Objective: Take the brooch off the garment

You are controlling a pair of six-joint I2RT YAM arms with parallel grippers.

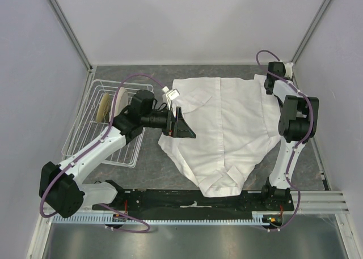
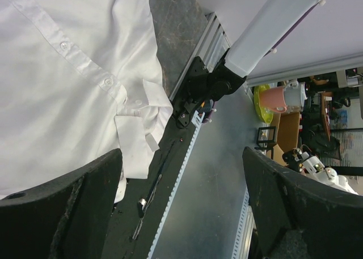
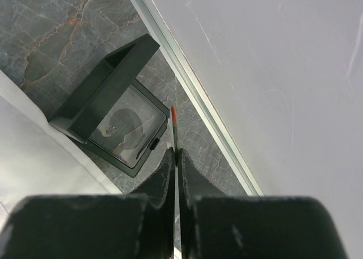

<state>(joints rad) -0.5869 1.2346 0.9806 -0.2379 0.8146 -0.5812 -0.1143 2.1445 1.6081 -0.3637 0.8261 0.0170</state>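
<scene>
The left gripper hangs, jaws released, over the shirt. At the far right corner the right gripper is clenched on a thin red-tipped sliver, apparently the brooch edge-on, clear of the cloth. The next move is likely a gentle set-down by the black box.

I see the large white button-front shirt of thin wrinkled cloth spread flat on the desk, front up. Its collar points to the near edge and the buttoned placket runs toward the far side. The shirt's left edge lies just under my left end effector, and its far right corner sits beside my right end effector. The tiny round coppery brooch shows only edge-on, as far as I can tell. It is a thin sliver with a reddish tip, pinched between that end effector's closed fingers, clear of the cloth.
</scene>
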